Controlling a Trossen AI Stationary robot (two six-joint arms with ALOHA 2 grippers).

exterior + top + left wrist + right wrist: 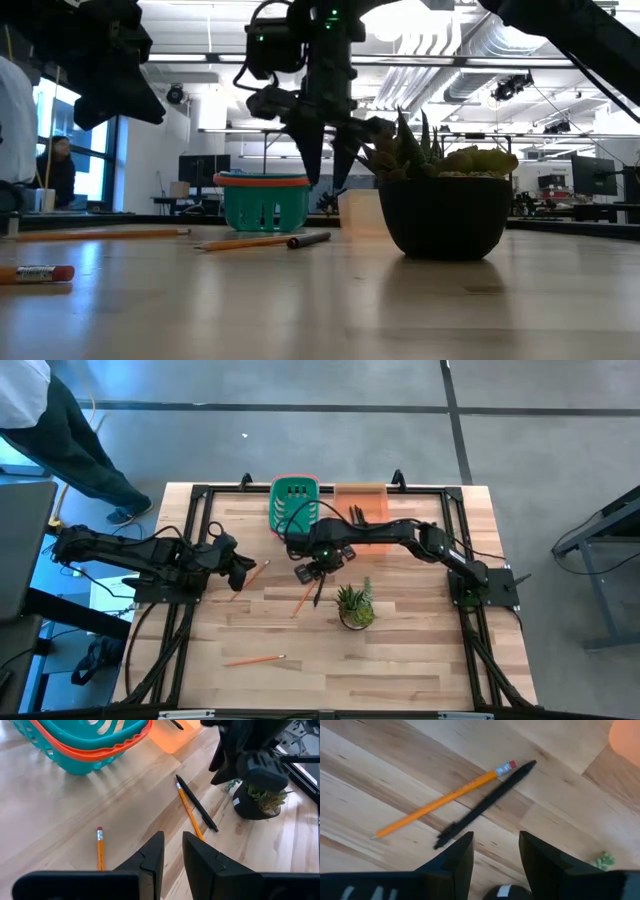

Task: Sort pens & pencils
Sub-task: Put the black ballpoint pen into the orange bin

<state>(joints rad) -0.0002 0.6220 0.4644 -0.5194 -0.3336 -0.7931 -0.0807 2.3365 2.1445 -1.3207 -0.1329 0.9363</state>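
Observation:
A black pen [485, 802] and an orange pencil [440, 802] lie side by side on the wooden table, near its middle [318, 592]. My right gripper [495, 845] hangs open above them, fingers pointing down, clear of the table [328, 160]. My left gripper [243, 575] stands at the table's left, slightly open with nothing between its fingers [172, 845]. A second pencil [254, 574] lies just beside it. A third pencil [255, 659] lies toward the near edge. More pens lie in the orange tray.
A teal basket [293, 503] and the orange tray [362, 500] stand at the far edge. A potted plant [355, 607] stands just right of the pen and pencil, close to my right gripper. A person stands beyond the table's far left corner.

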